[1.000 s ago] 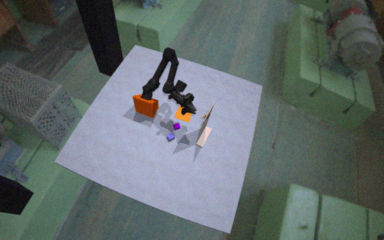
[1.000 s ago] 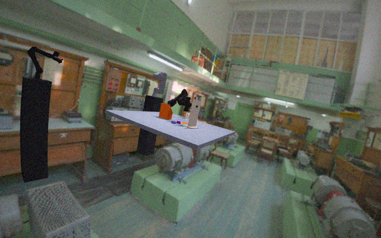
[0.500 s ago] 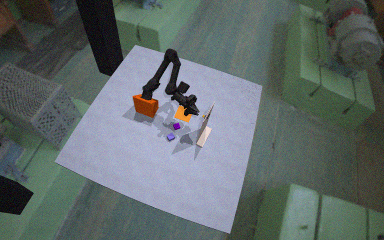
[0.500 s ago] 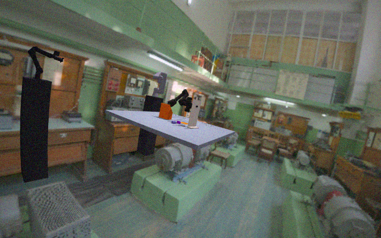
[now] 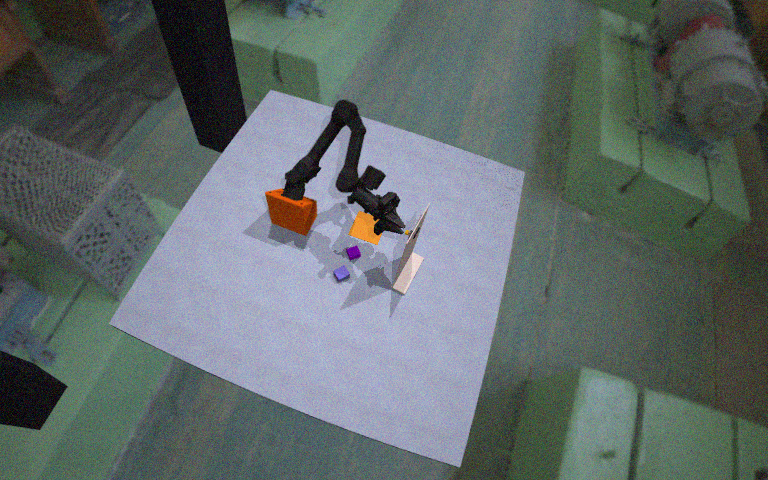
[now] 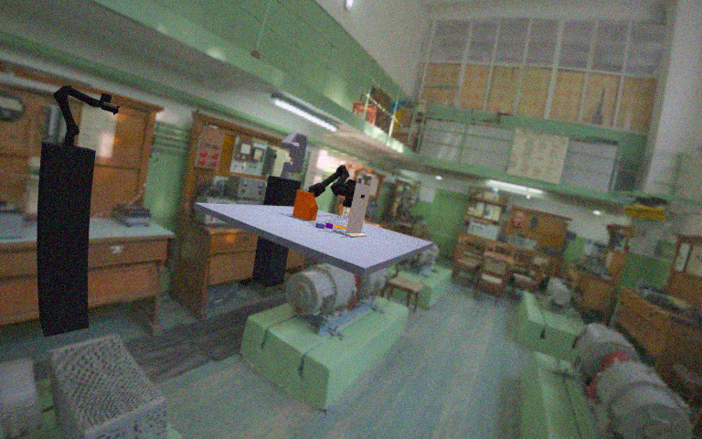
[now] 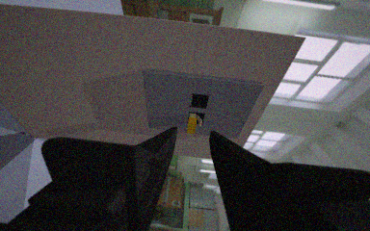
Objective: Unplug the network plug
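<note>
The yellow plug (image 5: pixel 407 232) (image 7: pixel 192 124) sits in the lower of two dark openings on the upright panel (image 5: pixel 406 257) (image 6: pixel 356 217) (image 7: pixel 53 63). Its thin tab is too small to make out clearly. My gripper (image 5: pixel 402 230) (image 7: pixel 193 133) is partly open with nothing between its fingers. It points at the panel, and its tips are close in front of the plug, one to each side in the wrist view. I cannot tell whether they touch it. The orange marked square (image 5: pixel 361 225) lies on the table (image 5: pixel 317 339) below my hand, with no plug on it.
A purple cube (image 5: pixel 353 252) (image 6: pixel 329 225) and a blue-violet cube (image 5: pixel 340 273) (image 6: pixel 320 225) lie between the orange block (image 5: pixel 289 212) (image 6: pixel 304 206) under the arm's base and the panel. The panel's pale foot (image 5: pixel 410 275) rests on the table.
</note>
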`<state>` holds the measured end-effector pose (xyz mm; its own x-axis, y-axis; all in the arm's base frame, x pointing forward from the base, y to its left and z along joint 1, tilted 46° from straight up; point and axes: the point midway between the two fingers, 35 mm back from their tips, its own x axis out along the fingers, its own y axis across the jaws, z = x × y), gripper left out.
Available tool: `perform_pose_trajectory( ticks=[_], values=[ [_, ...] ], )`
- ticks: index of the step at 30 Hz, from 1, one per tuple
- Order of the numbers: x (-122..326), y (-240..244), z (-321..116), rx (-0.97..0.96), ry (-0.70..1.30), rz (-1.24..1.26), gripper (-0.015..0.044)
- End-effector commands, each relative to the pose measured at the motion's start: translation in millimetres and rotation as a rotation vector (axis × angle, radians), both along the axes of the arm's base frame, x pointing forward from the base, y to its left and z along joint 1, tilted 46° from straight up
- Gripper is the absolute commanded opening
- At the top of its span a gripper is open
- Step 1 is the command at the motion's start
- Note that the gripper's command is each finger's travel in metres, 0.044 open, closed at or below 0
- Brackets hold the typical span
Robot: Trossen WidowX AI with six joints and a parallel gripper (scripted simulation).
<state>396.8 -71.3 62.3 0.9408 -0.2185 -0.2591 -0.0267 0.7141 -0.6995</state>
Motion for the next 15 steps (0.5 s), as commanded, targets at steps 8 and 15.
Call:
perform_pose_trajectory(
  ticks=[8, 15],
  values=[
    [16.4, -0.6, -1.0, 0.003, -0.003, -0.004, 0.0156],
    [20.0, -0.7, -1.3, 0.003, -0.003, -0.004, 0.0116]
  ],
)
